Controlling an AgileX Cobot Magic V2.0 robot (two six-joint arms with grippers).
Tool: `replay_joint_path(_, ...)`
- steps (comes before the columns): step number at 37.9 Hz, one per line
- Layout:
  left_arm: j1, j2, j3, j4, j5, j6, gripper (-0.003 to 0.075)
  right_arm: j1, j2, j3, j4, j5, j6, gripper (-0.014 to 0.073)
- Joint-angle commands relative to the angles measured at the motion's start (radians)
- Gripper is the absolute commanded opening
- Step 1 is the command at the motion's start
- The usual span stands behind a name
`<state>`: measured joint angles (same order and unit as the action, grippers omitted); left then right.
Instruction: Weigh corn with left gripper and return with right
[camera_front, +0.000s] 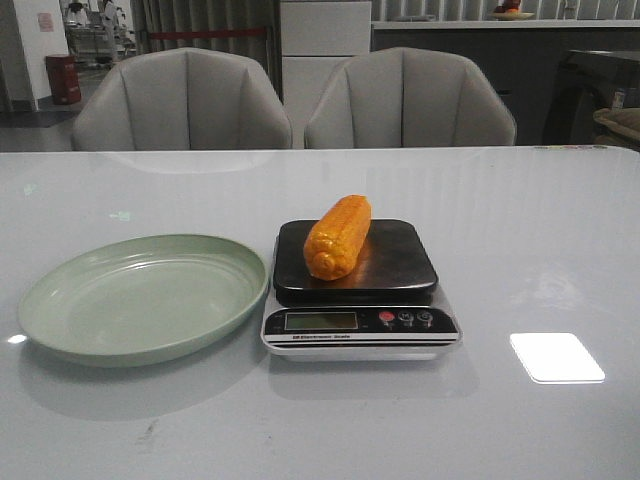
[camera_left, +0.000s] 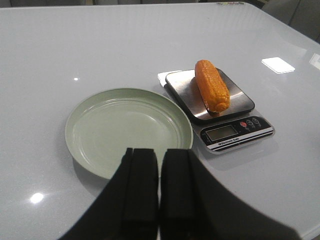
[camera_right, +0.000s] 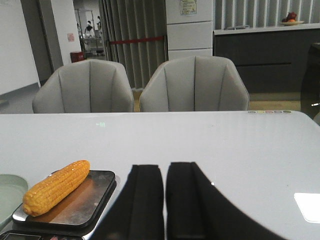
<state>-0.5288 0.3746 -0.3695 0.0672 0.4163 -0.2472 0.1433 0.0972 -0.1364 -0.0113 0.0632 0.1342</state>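
The orange-yellow corn (camera_front: 338, 236) lies on the dark platform of the kitchen scale (camera_front: 405, 328), at the table's middle. It also shows in the left wrist view (camera_left: 212, 86) and the right wrist view (camera_right: 56, 186). The pale green plate (camera_front: 60, 302) sits empty to the left of the scale; it also shows in the left wrist view (camera_left: 80, 135). My left gripper (camera_left: 159, 156) is shut and empty, above the plate's near rim. My right gripper (camera_right: 165, 170) is part open and empty, to the right of the scale. Neither gripper shows in the front view.
Two grey chairs (camera_front: 180, 100) stand behind the table's far edge. A flat white square lies on the white table to the right of the scale.
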Motion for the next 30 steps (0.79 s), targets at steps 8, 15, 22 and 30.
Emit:
replay_joint_path(8,0.003,0.005,-0.029,0.004,-0.073,-0.003,0.0114,-0.006,0.26,-0.205,-0.012,0.146,-0.004,0.0191)
replay_joint_path(15,0.003,0.005,-0.029,0.004,-0.077,-0.003,0.0114,-0.006,0.296,-0.205,0.011,0.155,0.027,0.0261)
replay_joint_path(22,0.003,0.005,-0.029,0.004,-0.079,-0.003,0.0114,0.008,0.345,-0.209,0.011,0.118,0.027,0.0611)
replay_joint_path(30,0.003,0.005,-0.029,0.004,-0.079,-0.003,0.0114,0.145,0.522,-0.316,0.011,0.142,0.026,0.0597)
